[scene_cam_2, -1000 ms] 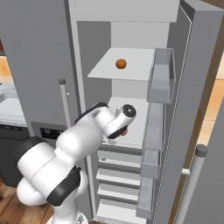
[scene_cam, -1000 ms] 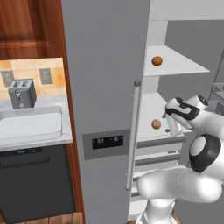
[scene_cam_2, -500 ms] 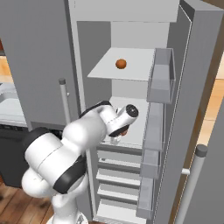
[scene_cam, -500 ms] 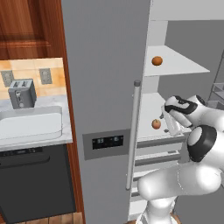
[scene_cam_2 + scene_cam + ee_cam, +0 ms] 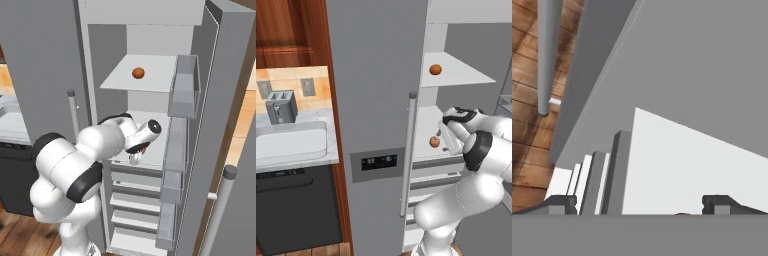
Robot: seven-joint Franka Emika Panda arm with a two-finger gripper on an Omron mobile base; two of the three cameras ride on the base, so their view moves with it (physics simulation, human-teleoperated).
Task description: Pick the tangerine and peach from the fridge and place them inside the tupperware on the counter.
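1. Change since the earlier frames: the arm has folded further, its elbow swinging toward the fridge front, while the hand has stayed over the middle shelf; the fruit, the fridge and the counter items have not moved.

2. Left base view: the fridge (image 5: 376, 100) stands with its right compartment open, the long bar handle (image 5: 407, 155) upright on the closed door. The tangerine (image 5: 435, 69) sits on the upper shelf (image 5: 466, 75). The peach (image 5: 434, 142) rests on the middle shelf (image 5: 428, 127), near its front edge. The gripper (image 5: 448, 145) points obliquely down to the left, just beside the peach, on its right; contact cannot be confirmed. On the counter (image 5: 301, 161) at left lie the white tupperware (image 5: 290, 141) and, behind it, a grey toaster (image 5: 281, 106).

3. Right base view: the tangerine (image 5: 138, 73) lies near the centre of the upper shelf (image 5: 150, 80). The gripper (image 5: 135, 158) hangs over the front of the middle shelf (image 5: 150, 150), with a sliver of the peach (image 5: 143, 149) showing beside the wrist. Door bins (image 5: 183, 95) line the open door at right.

4. Hand view: the two fingertips (image 5: 719, 205) stand well apart, so the hand is spread with nothing clamped between them. A thin edge of the peach (image 5: 683, 214) shows between them at the bottom, above the white shelf surface (image 5: 687, 170).
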